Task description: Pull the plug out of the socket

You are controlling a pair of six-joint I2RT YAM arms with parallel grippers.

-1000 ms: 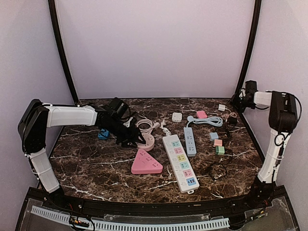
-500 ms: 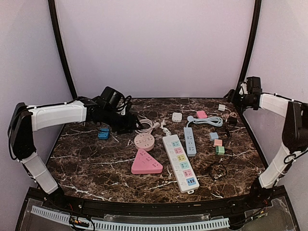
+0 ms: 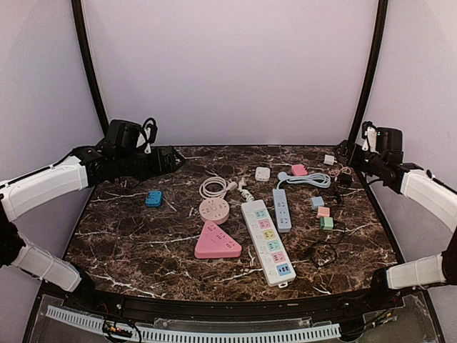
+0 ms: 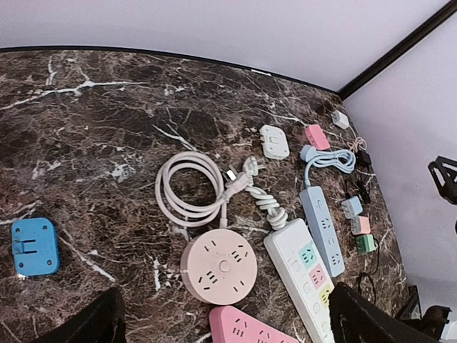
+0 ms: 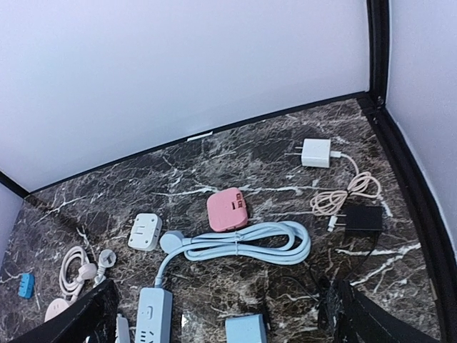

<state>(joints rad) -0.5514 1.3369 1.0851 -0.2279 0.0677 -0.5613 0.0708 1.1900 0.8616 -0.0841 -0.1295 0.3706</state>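
Nearest the bases, the long white power strip (image 3: 268, 244) and the pink triangular socket block (image 3: 217, 243) show every outlet bare. Behind the triangle sits the round pink socket (image 3: 214, 211), its face also bare in the left wrist view. The blue plug (image 3: 153, 199) lies flat on the marble, well apart at the socket's nine o'clock, prong side up as far as I can tell. The blue power strip (image 3: 282, 209) at three o'clock of the round socket carries nothing, and the small cube adapters (image 3: 324, 213) lie loose beside it.

I can find no plug seated anywhere, so I judge the pull done and the step in hand a clean retreat. The left gripper (image 4: 226, 323) hovers high over the table's ten o'clock corner, fingers spread wide with nothing between them. The right gripper (image 5: 223, 314) hangs equally wide and empty over the two o'clock corner. Done well, both arms travel high, clear of the coiled white cable (image 3: 216, 187) and the far white charger (image 5: 315, 152), so nothing gets dragged.
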